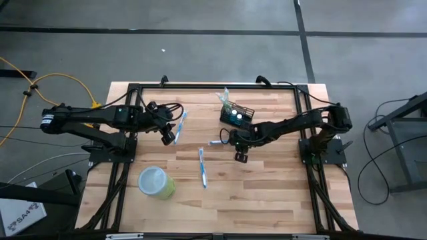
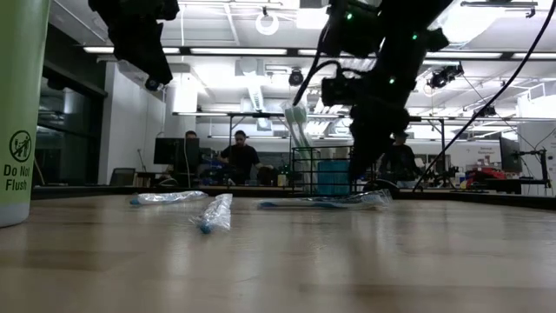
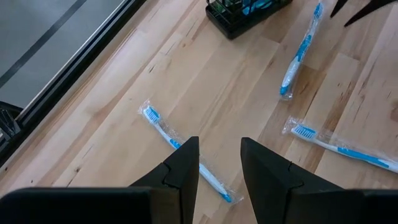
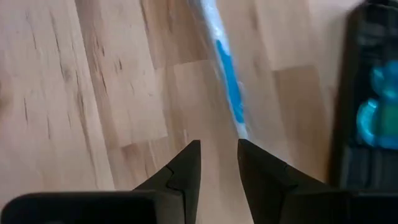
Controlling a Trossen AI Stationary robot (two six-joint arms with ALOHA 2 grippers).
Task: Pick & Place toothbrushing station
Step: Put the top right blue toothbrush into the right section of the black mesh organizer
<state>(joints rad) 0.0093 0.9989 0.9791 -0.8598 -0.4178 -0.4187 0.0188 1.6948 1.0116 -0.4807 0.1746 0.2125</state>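
Observation:
The toothbrushing station, a small black wire-mesh basket (image 1: 240, 115) (image 3: 239, 15) (image 4: 373, 106), stands on the wooden table at the far centre. A wrapped toothbrush (image 2: 297, 123) sticks up out of it. Three more wrapped blue toothbrushes lie flat: one (image 1: 179, 127) at the left, one (image 1: 202, 167) in the middle, one (image 1: 219, 141) near the basket. My left gripper (image 1: 168, 139) (image 3: 219, 146) hangs open high above the left toothbrush (image 3: 158, 124). My right gripper (image 1: 239, 157) (image 4: 219, 149) is open and points down, low over the table beside the toothbrush near the basket (image 4: 227, 74).
A light-green cup (image 1: 157, 181) (image 2: 17, 113) stands upright toward the near left. Black frame rails (image 1: 213, 85) border the table. People sit at desks in the room beyond the far edge (image 2: 239, 156). Bare wood spreads across the near right.

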